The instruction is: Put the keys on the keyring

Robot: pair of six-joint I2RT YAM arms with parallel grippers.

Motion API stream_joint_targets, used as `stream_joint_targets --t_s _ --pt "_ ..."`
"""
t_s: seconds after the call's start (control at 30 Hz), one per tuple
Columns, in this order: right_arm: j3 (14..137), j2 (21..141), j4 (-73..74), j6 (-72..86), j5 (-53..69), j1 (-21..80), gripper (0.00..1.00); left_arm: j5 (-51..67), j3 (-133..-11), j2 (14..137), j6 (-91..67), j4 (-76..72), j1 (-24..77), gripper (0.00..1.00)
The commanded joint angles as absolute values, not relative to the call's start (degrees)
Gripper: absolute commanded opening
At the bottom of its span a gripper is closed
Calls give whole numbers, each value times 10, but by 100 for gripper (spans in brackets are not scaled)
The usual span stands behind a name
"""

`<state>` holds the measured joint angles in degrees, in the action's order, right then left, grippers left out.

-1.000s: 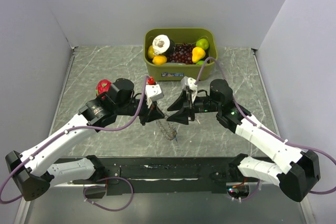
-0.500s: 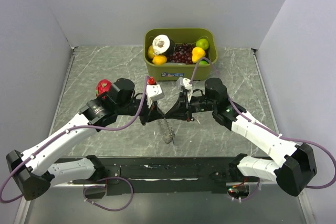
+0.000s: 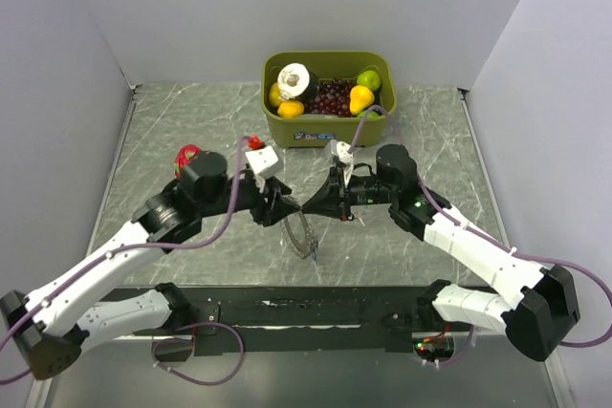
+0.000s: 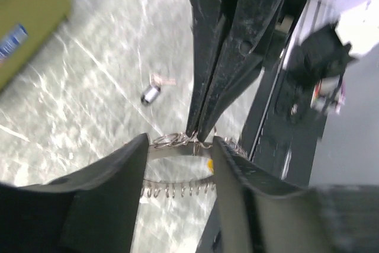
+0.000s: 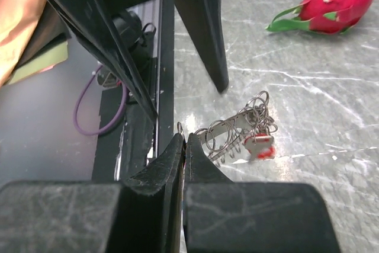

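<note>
Left wrist view: keyring (image 4: 177,190) hanging mid-table between both arms, rim pinched in fully closed right gripper (image 4: 196,134), flanked but not gripped by half-spread left gripper (image 4: 179,143), lower arc cut off. Small yellow tag on it; keys indistinct. Blue label (image 4: 13,38) on green bin (image 4: 35,10) blurred, unreadable

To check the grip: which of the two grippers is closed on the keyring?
The right gripper: its jaws are pinched shut on the keyring, whereas the left gripper stands open.
</note>
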<state>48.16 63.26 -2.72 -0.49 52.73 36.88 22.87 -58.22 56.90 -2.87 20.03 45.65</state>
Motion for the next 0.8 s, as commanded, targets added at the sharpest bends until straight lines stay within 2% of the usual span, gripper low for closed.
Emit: stream_joint_targets --t_s 0.0,0.1,0.17,0.3,0.4,0.6,0.77 --pt "462 587 -126 32 508 367 0 200 -540 512 -88 80 438 55" --pt "436 568 -168 61 505 361 0 277 -501 490 -124 8 400 55" --pt "424 559 -204 82 511 355 0 380 -465 479 -159 -38 373 52" --pt "422 555 -239 113 534 351 0 517 -395 467 -254 -240 300 51" --pt "424 555 -251 133 530 350 0 570 -385 484 -294 -284 287 50" --pt "423 558 -270 160 509 349 0 610 -373 519 -339 -349 286 50" --pt "427 568 -270 172 498 350 0 592 -392 537 -297 -283 287 47"
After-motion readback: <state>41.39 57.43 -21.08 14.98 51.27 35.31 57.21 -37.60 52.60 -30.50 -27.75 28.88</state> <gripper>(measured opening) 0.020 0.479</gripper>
